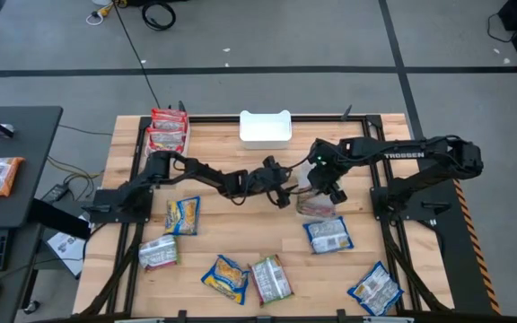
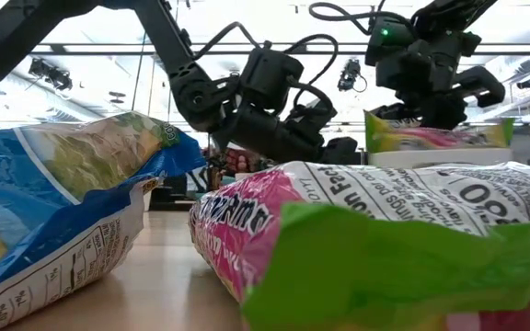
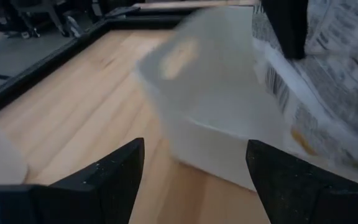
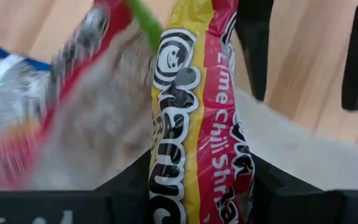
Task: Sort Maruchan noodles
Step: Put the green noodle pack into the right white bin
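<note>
While most packets lie scattered flat on the desk point(image 1: 240, 224), the right end effector point(image 4: 197, 180) is clamped on one lime chili packet point(image 4: 194, 124), held on edge between its fingers, as the right wrist view shows; from overhead this end effector point(image 1: 328, 187) sits near the desk's middle, just above a silvery packet point(image 1: 317, 206) lying there. The edge-on hold looks chosen so the packet can be dropped into a bin without snagging. The left end effector point(image 1: 281, 190) reaches in from the other side, close beside the right one; its fingers point(image 3: 114, 177) stand apart with nothing between them, facing a blurred white bin point(image 3: 210, 124) and a packet beyond it, which suggests it is there to steady or shift that bin, though I cannot be sure. Another white bin point(image 1: 266, 127) waits at the far edge, and red packets point(image 1: 168, 130) are already stacked in the far left corner, presumably a sorted group. Blue-yellow packets point(image 1: 182, 215) and others along the near edge are not yet sorted, so the task seems early to midway.
</note>
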Motion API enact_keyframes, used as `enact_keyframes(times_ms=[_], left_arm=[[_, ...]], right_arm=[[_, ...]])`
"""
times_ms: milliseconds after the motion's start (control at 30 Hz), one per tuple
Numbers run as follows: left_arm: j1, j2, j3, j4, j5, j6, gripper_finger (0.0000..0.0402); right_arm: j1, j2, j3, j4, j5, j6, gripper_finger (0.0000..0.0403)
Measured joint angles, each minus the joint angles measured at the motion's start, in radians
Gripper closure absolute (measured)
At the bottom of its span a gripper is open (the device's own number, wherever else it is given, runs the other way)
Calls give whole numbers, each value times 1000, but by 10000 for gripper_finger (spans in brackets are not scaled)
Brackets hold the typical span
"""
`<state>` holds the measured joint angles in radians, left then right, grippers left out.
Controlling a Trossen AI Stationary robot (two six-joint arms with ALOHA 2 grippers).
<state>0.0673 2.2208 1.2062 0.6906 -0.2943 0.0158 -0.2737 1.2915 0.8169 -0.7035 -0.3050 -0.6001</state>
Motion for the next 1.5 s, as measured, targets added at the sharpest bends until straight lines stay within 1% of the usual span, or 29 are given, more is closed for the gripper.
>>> enact_keyframes(times_ms=[200, 300, 400, 467, 567, 633, 700, 800, 900, 967, 1033, 1100, 1200, 1267, 1333, 1433, 1500], left_arm=[[-23, -1, 5, -1, -11, 22, 116], [-36, -2, 5, -8, -60, 22, 116], [-43, -3, 5, -40, -103, 18, 116], [-44, -4, 5, -97, -105, 2, 116], [-54, -13, 4, -233, -105, -32, 116], [-66, -37, 4, -344, -106, -53, 116], [-86, -71, 4, -441, -113, -65, 116], [-140, -135, 4, -570, -149, -86, 116], [-216, -193, 4, -626, -163, -124, 116], [-270, -201, 5, -594, -152, -165, 116], [-322, -193, 3, -544, -117, -197, 116], [-364, -155, 6, -418, -77, -221, 116], [-396, -75, 4, -234, -55, -227, 116], [-387, -24, 4, -124, -53, -229, 116], [-359, 23, 24, -55, -55, -232, 116], [-309, 85, 87, -49, -52, -205, 116], [-280, 116, 135, -51, -45, -157, 116]], right_arm=[[-13, 0, 0, -2, 47, 33, 251], [-14, 0, 0, -5, 82, 117, 245], [2, 0, 0, 1, 136, 255, 244], [25, 0, 0, 6, 180, 352, 246], [71, 0, 0, 8, 289, 486, 255], [100, 0, 0, 16, 356, 529, 261], [118, 0, 0, 33, 401, 560, 262], [124, 0, 0, 60, 417, 589, 256], [109, 0, 0, 81, 417, 601, 248], [91, 0, 0, 88, 418, 601, 248], [69, 0, 0, 107, 419, 601, 250], [51, 0, 0, 135, 420, 602, 253], [38, 0, 0, 167, 420, 601, 254], [40, -1, 0, 173, 415, 598, 254], [49, -1, 0, 168, 399, 591, 254], [79, -1, 0, 159, 386, 580, 254], [98, -1, 0, 151, 385, 573, 254]])
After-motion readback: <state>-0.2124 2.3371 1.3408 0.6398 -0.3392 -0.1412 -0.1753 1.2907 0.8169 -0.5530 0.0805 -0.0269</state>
